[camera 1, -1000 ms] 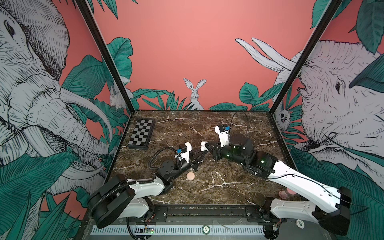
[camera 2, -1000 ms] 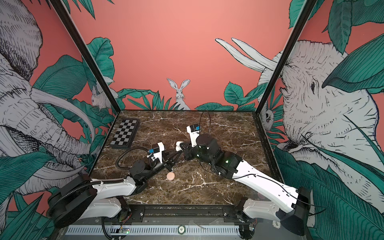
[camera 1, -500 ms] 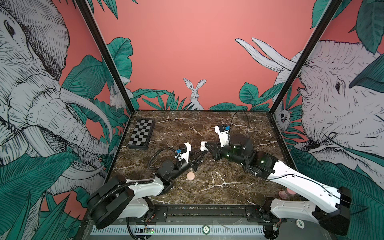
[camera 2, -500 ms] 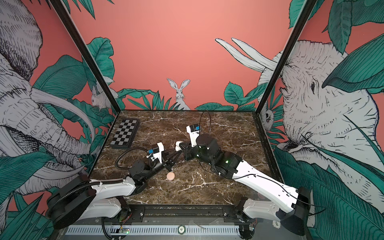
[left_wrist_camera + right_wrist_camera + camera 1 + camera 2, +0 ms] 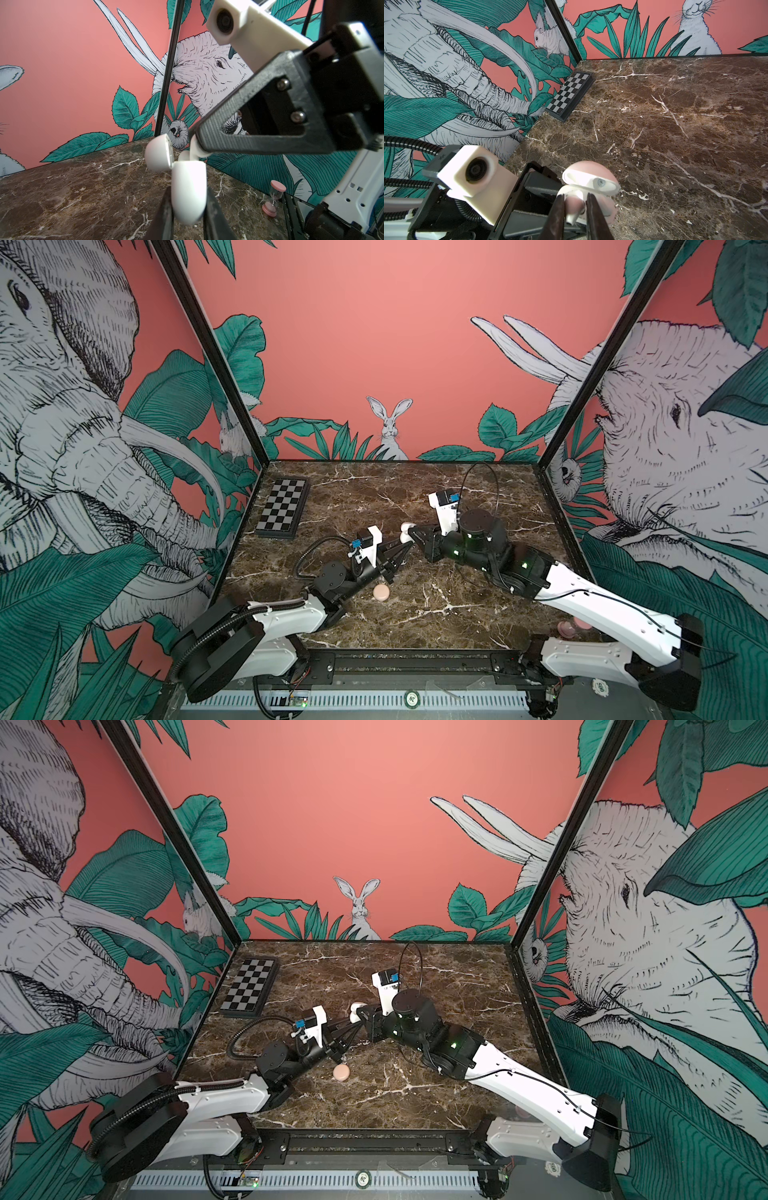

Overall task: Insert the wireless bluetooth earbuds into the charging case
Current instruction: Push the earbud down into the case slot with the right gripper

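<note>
The charging case (image 5: 188, 187) is white, and my left gripper (image 5: 188, 194) is shut on its body, holding it above the marble with the lid (image 5: 159, 154) hinged open. In the right wrist view the same case (image 5: 609, 209) shows with its open lid (image 5: 589, 176). My right gripper (image 5: 576, 204) is shut on a pale earbud (image 5: 576, 207) right at the case's mouth. From the left wrist view that earbud (image 5: 193, 152) pokes out over the case rim under a right finger (image 5: 249, 137). Both top views show the two grippers meeting mid-table at the case (image 5: 405, 528) (image 5: 356, 1009).
A pink round puck (image 5: 381, 592) (image 5: 341, 1072) lies on the marble just in front of the left gripper. A folded chessboard (image 5: 282, 508) (image 5: 570, 95) sits by the back left wall. A pink hourglass (image 5: 274, 197) stands at the front right edge.
</note>
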`<state>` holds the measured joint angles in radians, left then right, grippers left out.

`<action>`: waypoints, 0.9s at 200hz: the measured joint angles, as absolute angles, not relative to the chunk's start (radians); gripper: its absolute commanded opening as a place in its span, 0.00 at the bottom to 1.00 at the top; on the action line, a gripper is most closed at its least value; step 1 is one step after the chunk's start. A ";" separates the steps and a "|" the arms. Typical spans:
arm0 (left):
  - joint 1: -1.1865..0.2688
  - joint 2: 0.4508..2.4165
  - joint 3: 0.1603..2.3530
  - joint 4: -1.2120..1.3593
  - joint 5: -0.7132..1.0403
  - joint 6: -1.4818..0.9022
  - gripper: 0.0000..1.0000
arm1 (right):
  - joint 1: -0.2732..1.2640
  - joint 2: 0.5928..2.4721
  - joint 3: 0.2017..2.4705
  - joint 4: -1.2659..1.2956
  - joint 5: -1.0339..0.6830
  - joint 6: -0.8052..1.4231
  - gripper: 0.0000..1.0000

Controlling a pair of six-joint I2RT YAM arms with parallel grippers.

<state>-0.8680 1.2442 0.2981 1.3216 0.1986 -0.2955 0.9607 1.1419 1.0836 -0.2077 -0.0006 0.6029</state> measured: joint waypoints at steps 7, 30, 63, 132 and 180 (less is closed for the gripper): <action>-0.868 1.244 0.298 1.322 0.199 -0.295 0.00 | 0.961 1.142 1.084 -0.208 -0.001 0.603 0.19; -0.868 1.244 0.298 1.322 0.202 -0.295 0.00 | 0.962 1.142 1.084 -0.210 0.000 0.603 0.22; -0.868 1.244 0.298 1.322 0.203 -0.295 0.00 | 0.962 1.142 1.084 -0.216 0.004 0.603 0.24; -0.868 1.244 0.298 1.323 0.206 -0.295 0.00 | 0.962 1.138 1.084 -0.228 0.007 0.602 0.28; -0.868 1.244 0.298 1.330 0.212 -0.295 0.00 | 0.962 1.128 1.084 -0.243 0.007 0.602 0.31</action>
